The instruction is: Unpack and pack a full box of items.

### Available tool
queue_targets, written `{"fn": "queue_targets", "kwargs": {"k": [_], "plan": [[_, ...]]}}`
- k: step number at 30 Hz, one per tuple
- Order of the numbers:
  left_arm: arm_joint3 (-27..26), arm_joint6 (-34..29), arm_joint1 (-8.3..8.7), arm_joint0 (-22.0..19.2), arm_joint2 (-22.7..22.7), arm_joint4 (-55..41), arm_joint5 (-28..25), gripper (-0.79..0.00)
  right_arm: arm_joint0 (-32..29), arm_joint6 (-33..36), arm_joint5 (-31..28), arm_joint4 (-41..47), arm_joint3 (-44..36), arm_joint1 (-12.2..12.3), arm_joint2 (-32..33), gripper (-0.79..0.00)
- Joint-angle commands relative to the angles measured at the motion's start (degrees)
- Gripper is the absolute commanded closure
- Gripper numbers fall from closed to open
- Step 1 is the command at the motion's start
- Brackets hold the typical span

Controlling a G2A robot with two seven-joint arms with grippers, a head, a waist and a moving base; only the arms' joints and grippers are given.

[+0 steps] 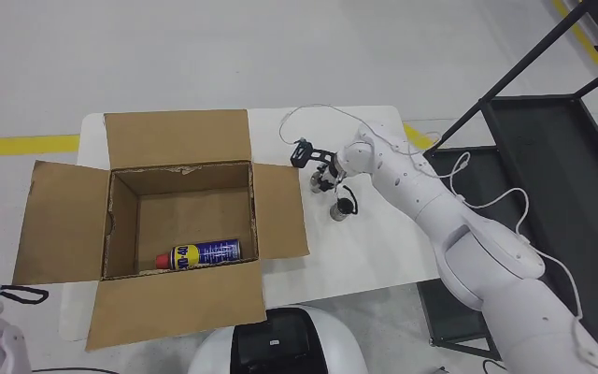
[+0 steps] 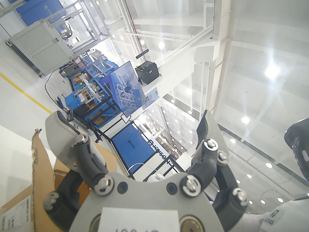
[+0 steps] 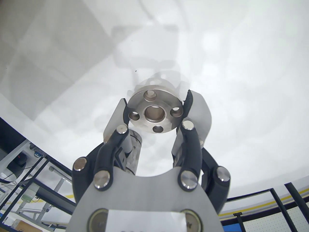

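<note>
An open cardboard box (image 1: 182,215) stands on the left half of the white table (image 1: 374,252). A blue and yellow spray can (image 1: 206,252) lies on its side on the box floor near the front wall. To the right of the box, my right gripper (image 1: 322,176) (image 3: 155,108) is shut on a round metal flange (image 3: 154,112) with several holes, just over the tabletop. My left gripper (image 2: 130,119) is open and empty, pointing up toward the ceiling, with a cardboard flap (image 2: 36,170) beside it.
A small metal part with a dark ring (image 1: 341,208) stands on the table just in front of the right gripper. A thin white cable (image 1: 327,110) loops over the table's far side. A black metal frame (image 1: 523,122) stands off the table's right edge.
</note>
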Motion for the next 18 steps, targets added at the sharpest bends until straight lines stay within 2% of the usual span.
{"fn": "queue_targets", "kwargs": {"k": [1, 7, 12, 15, 18], "plan": [[0.0, 0.0, 0.00, 0.0, 0.0, 0.0, 0.0, -0.785, -0.2, 0.3, 0.3, -0.6, -2.4, 1.0, 1.4, 0.000], [0.0, 0.0, 0.00, 0.0, 0.0, 0.0, 0.0, -0.785, -3.5, 2.8, 6.0, -5.4, -15.4, 5.8, 8.6, 0.000], [0.0, 0.0, 0.00, 0.0, 0.0, 0.0, 0.0, -0.785, -11.1, 9.2, 11.5, -9.2, -32.4, 10.9, 19.0, 0.000], [0.0, 0.0, 0.00, 0.0, 0.0, 0.0, 0.0, -0.785, -17.3, 11.7, 11.6, -9.2, -43.1, 13.4, 25.8, 0.000], [0.0, 0.0, 0.00, 0.0, 0.0, 0.0, 0.0, -0.785, -22.8, 12.3, 9.4, -7.6, -51.7, 15.1, 30.7, 0.000]]}}
